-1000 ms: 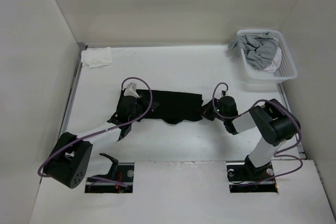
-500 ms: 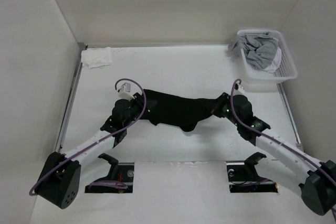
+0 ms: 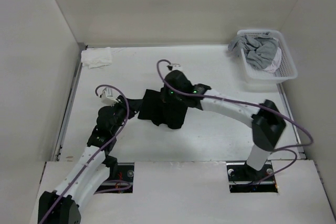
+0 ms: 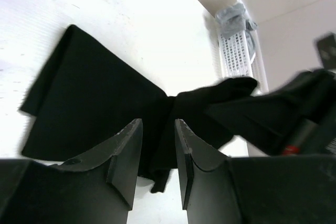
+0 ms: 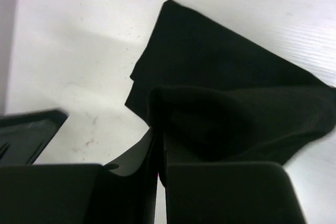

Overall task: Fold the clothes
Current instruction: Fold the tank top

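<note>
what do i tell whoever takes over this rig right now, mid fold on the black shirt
Left gripper: fingers apart at the near left edge of the black garment, seemingly holding nothing.
Right gripper: shut on the garment's right end, holding it above the left half.
Garment: mid-table, partly doubled over, top layer lifted, not laid flat.
Done: first fold begun.
Left: lay the end down, release, fold further.
Grey garments in the basket and the white cloth lie apart.
</note>
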You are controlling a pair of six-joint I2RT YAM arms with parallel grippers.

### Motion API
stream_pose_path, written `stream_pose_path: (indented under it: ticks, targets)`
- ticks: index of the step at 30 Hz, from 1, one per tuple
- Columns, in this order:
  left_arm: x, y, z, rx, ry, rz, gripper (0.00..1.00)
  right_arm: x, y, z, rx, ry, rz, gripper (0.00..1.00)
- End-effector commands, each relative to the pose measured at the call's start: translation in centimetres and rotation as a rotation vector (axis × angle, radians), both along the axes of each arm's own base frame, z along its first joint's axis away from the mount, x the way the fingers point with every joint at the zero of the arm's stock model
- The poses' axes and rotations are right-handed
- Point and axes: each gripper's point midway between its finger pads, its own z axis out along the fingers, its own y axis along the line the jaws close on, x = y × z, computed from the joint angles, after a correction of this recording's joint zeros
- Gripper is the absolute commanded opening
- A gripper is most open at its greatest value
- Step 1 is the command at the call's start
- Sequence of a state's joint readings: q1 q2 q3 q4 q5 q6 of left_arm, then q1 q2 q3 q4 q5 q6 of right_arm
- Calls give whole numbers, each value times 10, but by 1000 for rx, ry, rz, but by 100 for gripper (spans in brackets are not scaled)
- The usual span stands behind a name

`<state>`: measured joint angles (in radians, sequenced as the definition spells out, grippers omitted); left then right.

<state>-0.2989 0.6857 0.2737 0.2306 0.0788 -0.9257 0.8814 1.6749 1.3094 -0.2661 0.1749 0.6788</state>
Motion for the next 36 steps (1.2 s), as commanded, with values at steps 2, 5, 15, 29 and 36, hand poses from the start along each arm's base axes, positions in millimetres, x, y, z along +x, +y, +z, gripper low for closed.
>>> stream_pose_path:
  ticks: [2, 5, 15, 29, 36]
  targets:
    - [-9, 17, 0, -13, 2, 27, 30, 5, 59, -28, -110, 36, 118, 8]
    - [-10, 27, 5, -18, -9, 45, 33, 16, 91, -46, -110, 56, 123, 20]
    - [1, 18, 6, -27, -4, 16, 34, -4, 89, 11, 167, -21, 110, 46]
    - [55, -56, -31, 12, 45, -72, 33, -27, 31, -89, 145, 94, 77, 7]
    - [90, -17, -84, 31, 148, 52, 31, -47, 13, -123, 128, 143, 60, 7]
